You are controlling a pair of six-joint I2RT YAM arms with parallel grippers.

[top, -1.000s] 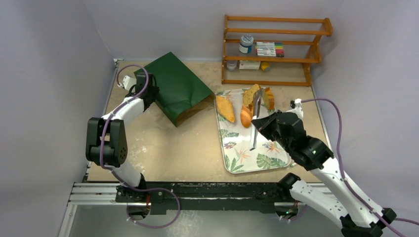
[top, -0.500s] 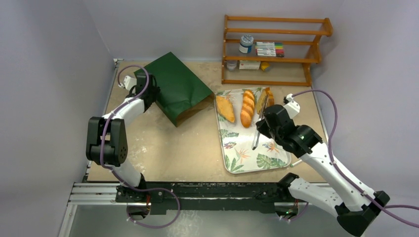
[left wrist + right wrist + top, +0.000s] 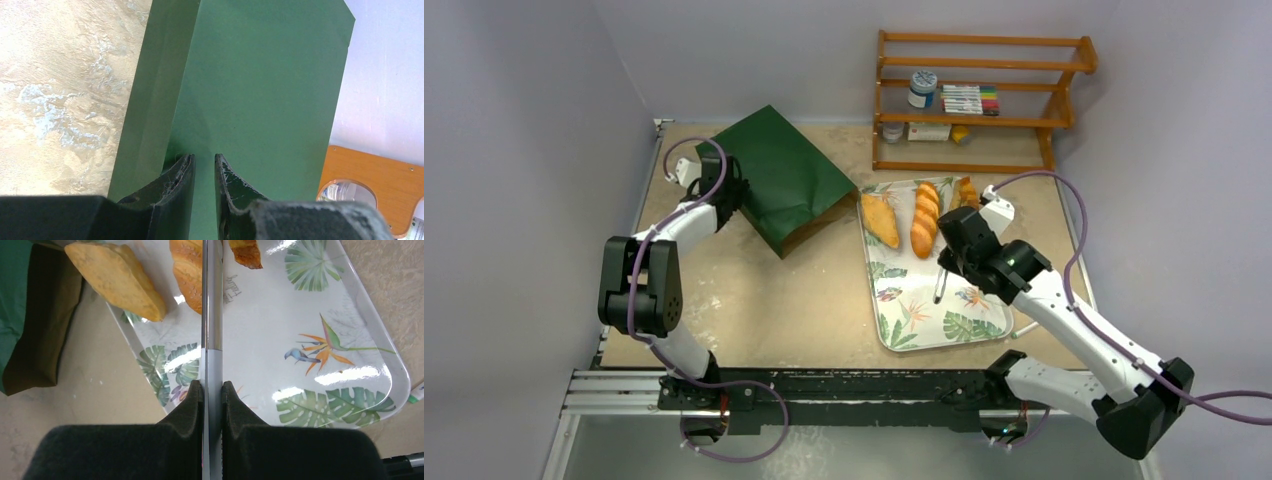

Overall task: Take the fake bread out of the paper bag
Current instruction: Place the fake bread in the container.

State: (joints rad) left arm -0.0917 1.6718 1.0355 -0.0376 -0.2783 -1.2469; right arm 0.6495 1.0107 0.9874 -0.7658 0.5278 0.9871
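Nearest me, my right gripper is pressed together on a thin metal tool, tongs by the look of it, held over the leaf-patterned tray near the counter's right edge. At the tray's far end lie three pieces of the fake bread: an oval loaf, a braided baguette and a darker piece that my arm partly covers. I judge them light, rigid and smooth-skinned, so metal tips could skate off. A hold across the middle of a piece looks safest. Further off, toward the far-left corner, the paper bag lies flat with its brown mouth turned toward the tray. It looks thin and light, likely to slide or crumple unless pinned at its closed end. My left gripper sits there with its fingers almost together over the green paper, but I cannot tell whether any fold is caught between them. The inside of the bag is in shadow, so I cannot see if any bread remains. The tool's tip runs out of my wrist view. A wooden shelf stands at the far edge.
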